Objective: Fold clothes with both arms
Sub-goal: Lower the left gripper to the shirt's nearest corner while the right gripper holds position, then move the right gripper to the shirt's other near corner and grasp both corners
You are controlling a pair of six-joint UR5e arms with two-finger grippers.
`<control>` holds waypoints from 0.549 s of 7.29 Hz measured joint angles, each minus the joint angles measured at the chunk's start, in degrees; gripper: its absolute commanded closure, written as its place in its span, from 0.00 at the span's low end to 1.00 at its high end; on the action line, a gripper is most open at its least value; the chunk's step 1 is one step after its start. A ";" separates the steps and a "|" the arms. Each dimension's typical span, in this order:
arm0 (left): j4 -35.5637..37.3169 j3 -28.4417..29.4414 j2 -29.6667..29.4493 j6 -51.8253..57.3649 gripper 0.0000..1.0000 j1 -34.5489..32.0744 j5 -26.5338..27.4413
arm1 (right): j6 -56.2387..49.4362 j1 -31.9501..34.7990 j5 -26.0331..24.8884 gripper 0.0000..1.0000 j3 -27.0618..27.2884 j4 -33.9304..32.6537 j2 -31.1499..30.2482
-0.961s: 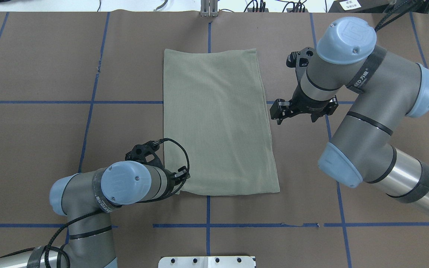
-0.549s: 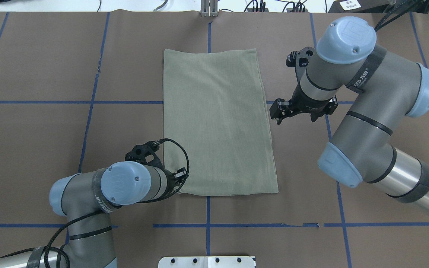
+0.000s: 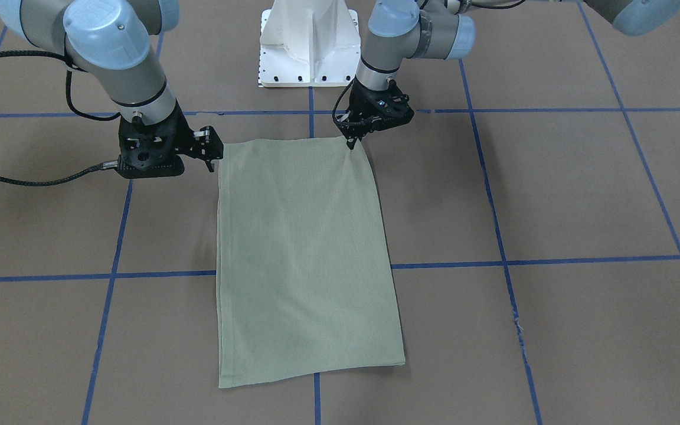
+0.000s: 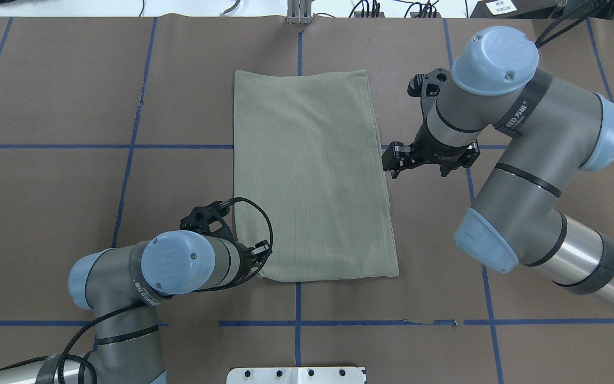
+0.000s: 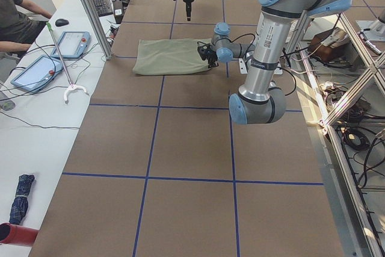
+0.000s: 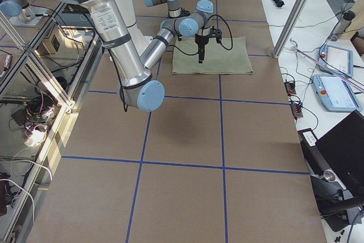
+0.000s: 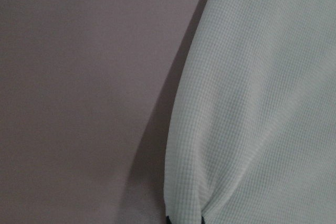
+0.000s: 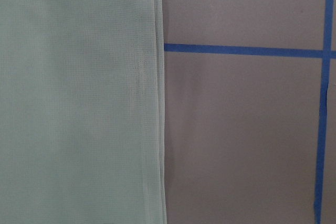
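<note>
Brown paper covers the tabletop (image 4: 46, 186), and blue tape lines (image 4: 126, 146) cross it in big squares. I see the green shirt (image 4: 307, 176) lying flat in the middle, folded into one long shape with straight sides. One short end is close to the robot and the other is far from it.

The left arm (image 4: 179, 261) bends low at the shirt's near corner on its own side. The left jaws are closed on that corner. From the left wrist camera, the cloth bunches into a little pinch (image 7: 185, 211) at the bottom edge.

The right arm (image 4: 520, 160) reaches in from the other side. The right jaws sit just beside the shirt's long edge (image 8: 157, 129), about halfway along it. They are open, and they do not touch the cloth.
</note>
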 measured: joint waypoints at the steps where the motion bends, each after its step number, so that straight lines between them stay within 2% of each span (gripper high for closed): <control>1: 0.11 -0.63 -0.14 0.56 1.00 0.00 -0.23 | 5.88 -1.95 -0.32 0.00 0.37 1.34 0.04; 2: 0.19 -1.06 -0.25 1.69 1.00 0.00 -0.38 | 11.87 -4.39 -1.31 0.00 0.91 2.50 -0.03; 4: 0.18 -1.23 -0.29 3.04 1.00 0.00 -0.87 | 25.53 -11.08 -6.51 0.00 1.59 4.87 -0.66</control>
